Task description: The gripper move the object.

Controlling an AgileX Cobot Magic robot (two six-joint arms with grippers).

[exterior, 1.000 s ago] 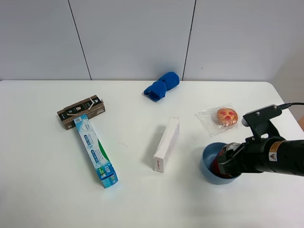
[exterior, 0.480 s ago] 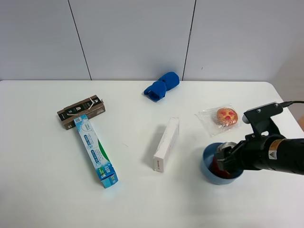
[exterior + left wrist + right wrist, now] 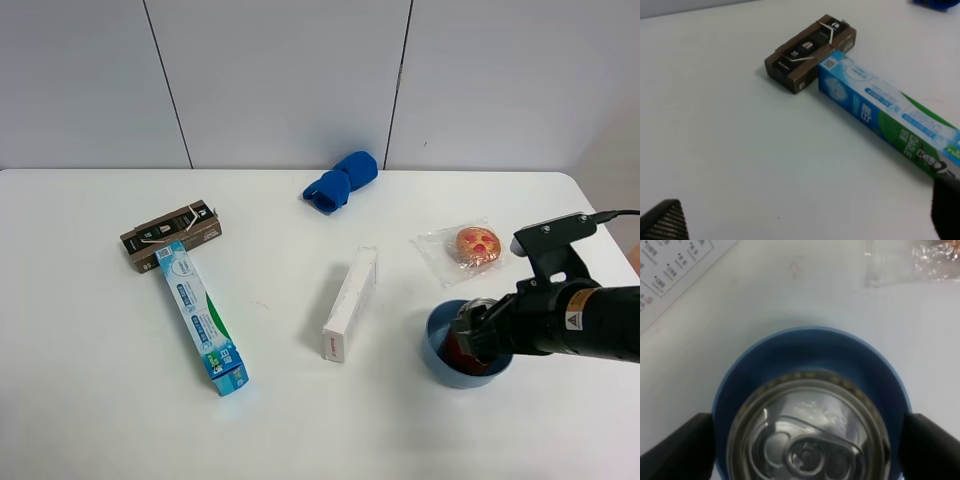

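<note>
The right end effector (image 3: 468, 338) sits over the blue bowl (image 3: 437, 357) near the right edge of the bench (image 3: 90, 370), and the red can (image 3: 460, 345) stands upright inside that bowl, its silver pull-tab top filling the right wrist view (image 3: 810, 432). In that view the two dark fingers (image 3: 675, 445) stand on either side of the can, part open and apart from it, so nothing appears to be gripped. The step in hand looks like the end of placing the can in the bowl. A release would call for a straight lift clear of the bowl. The left end effector shows only as dark corners in its wrist view, and it is fully open. Print on the blue-and-green toothpaste box (image 3: 200, 318), brown carton (image 3: 170, 235) and white box (image 3: 350, 303) is too small to read.
</note>
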